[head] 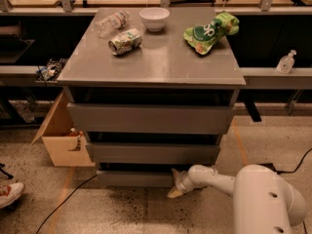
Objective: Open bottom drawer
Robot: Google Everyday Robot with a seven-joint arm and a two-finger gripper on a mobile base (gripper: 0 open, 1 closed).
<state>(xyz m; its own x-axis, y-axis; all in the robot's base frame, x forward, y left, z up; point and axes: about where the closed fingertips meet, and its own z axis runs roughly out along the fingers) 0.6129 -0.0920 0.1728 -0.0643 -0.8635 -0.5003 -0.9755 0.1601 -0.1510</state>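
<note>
In the camera view, the pincer [174,185] is being held low at the right end of the bottom drawer [136,178], just above the floor [122,213]. It is partly open; whether it is being closed cannot be told. It is being carried on a white arm [214,178] reaching in from the lower right. The bottom drawer is being shown as the lowest of three grey fronts in the bench [161,67], beneath the middle drawer [153,152] and the top drawer [151,118]. On the bench, a plastic bottle [111,22] and a can [125,41] are being seen lying on their sides, with a white bowl [154,18] behind them and a green bag [210,31] to the right. An open cardboard box [63,143] is being kept against the bench's left side, and a dark cable [68,199] is being trailed over the speckled floor beside it. A shoe [9,194] is being glimpsed at the left edge. A pump bottle [286,62] is being carried on a ledge [273,74] behind, to the right.
</note>
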